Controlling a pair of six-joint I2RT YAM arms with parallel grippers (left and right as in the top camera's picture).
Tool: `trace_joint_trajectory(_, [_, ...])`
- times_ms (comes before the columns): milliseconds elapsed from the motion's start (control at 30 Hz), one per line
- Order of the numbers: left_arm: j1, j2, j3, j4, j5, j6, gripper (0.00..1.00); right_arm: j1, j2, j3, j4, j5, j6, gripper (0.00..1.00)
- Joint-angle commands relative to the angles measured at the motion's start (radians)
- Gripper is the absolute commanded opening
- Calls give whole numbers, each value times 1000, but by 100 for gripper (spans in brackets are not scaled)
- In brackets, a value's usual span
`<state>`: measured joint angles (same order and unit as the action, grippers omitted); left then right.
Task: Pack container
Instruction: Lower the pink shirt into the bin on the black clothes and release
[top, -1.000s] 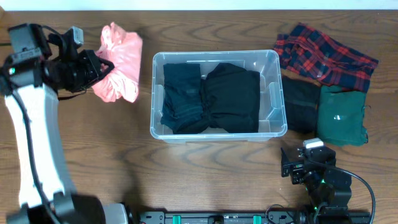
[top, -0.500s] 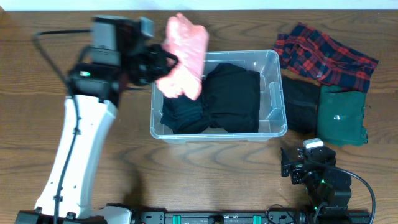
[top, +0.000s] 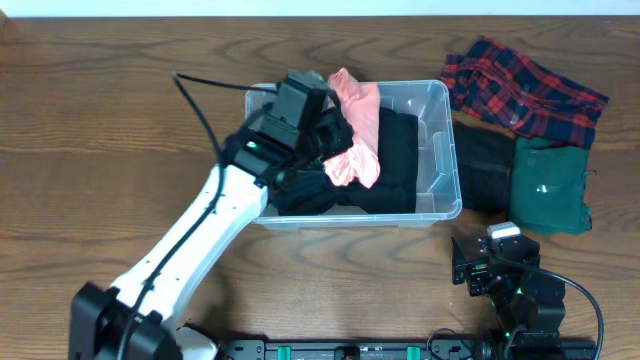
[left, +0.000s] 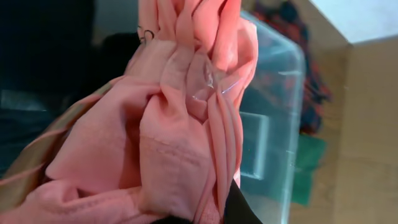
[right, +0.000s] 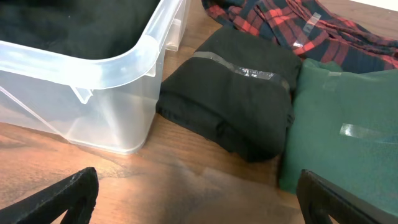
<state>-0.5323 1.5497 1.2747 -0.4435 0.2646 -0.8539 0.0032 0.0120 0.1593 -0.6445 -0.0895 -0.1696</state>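
Note:
The clear plastic container (top: 440, 150) stands mid-table with black garments (top: 395, 165) inside. My left gripper (top: 328, 135) is shut on a pink garment (top: 357, 135) and holds it over the container's middle. The pink cloth (left: 180, 137) fills the left wrist view, with the container's rim (left: 292, 81) behind it. My right gripper (top: 490, 265) is open and empty, resting low near the front edge, right of the container. In the right wrist view the container's corner (right: 124, 62) is at the left.
A red plaid garment (top: 520, 90), a folded black garment (top: 484, 168) and a folded green garment (top: 550, 185) lie to the right of the container. They also show in the right wrist view: black (right: 236, 99), green (right: 348, 137), plaid (right: 298, 28).
My left arm has swung right with the pink garment, from the table's far left to over the container. The right arm has not moved.

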Motion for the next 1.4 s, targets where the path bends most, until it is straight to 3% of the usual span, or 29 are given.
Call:
trace_joint_trajectory(0, [1, 27, -53, 57, -49, -85, 6, -4, -6, -4, 1, 7, -8, 99])
trace_joint_trajectory(233, [-1, 64, -174, 162, -29, -151, 6, -4, -6, -4, 1, 7, -8, 99])
trace_joint_trajectory(267, [-1, 64, -183, 162, -29, -151, 13, -4, -6, -4, 1, 7, -8, 99])
trace_joint_trajectory(333, [-1, 64, -187, 159, -19, -146, 49, -4, -6, -4, 1, 7, -8, 99])
trace_joint_trajectory(400, [-1, 63, -187, 160, -3, -117, 93, -4, -6, -4, 1, 7, -8, 99])
trace_joint_trajectory(433, [2, 60, -187, 159, 5, -98, 95, -4, -6, -4, 1, 7, -8, 99])
trace_joint_trajectory(700, [125, 7, -186, 150, 95, -6, 95, -4, -6, -4, 1, 7, -8, 99])
trace_joint_trajectory(733, [143, 2, -186, 150, 105, -2, 88, -4, -6, -4, 1, 6, -8, 99])
trace_joint_trajectory(800, [171, -5, -186, 169, 146, 30, 64, -4, -6, -4, 1, 6, -8, 99])
trace_joint_trajectory(867, [187, -6, -186, 223, 212, 167, 31, -4, -6, -4, 1, 7, -8, 99])
trace_joint_trajectory(967, [187, -12, -182, 242, 233, 370, 14, -4, -6, -4, 1, 7, -8, 99])
trace_joint_trajectory(1100, [189, -19, -182, 201, 198, 465, 15, -4, -6, -4, 1, 7, -8, 99])
trace_joint_trajectory(1233, [182, -19, -182, 136, 192, 467, 55, -4, -6, -4, 1, 7, -8, 99])
trace_joint_trajectory(1367, [175, -19, -182, 21, 183, 468, 64, -4, -6, -4, 1, 7, -8, 99])
